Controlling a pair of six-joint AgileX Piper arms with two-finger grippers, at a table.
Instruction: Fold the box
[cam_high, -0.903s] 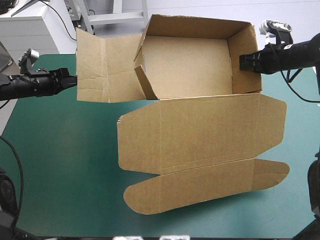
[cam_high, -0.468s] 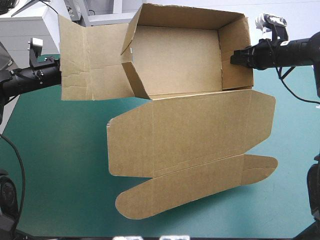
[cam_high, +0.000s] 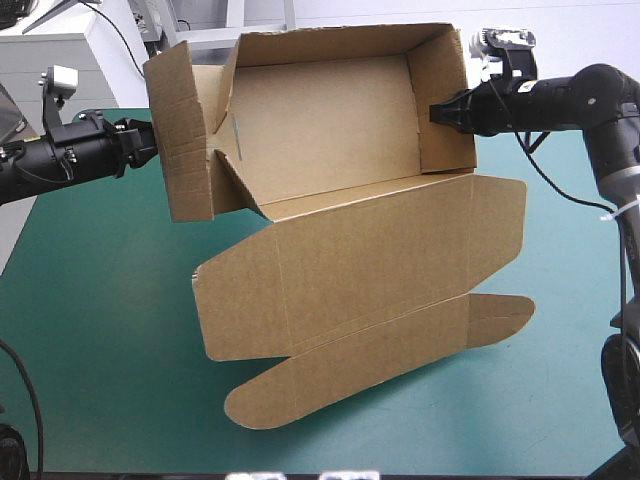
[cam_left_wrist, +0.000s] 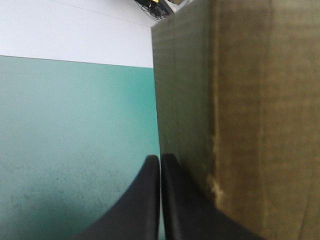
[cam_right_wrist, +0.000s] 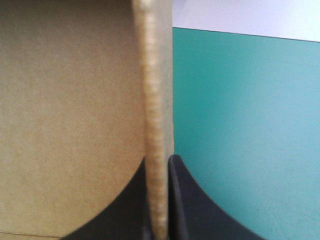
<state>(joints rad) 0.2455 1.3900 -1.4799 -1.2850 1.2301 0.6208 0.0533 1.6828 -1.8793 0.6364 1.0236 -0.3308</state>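
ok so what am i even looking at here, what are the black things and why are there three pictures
This is a robot with two arms at a table with a teal-green cover. The wide picture is taken from above and behind the robot, so its left arm comes in from the left and its right arm from the right. The other two come from a camera on each wrist, looking along that arm's black fin-shaped fingers.

Held up above the table is a brown cardboard box, partly folded: an open tray with raised walls, its lid spread open toward the near edge. The left end effector pushes against the tray's left side flap. The right end effector pinches its right wall, and the right wrist picture shows the board's edge between the fingers.
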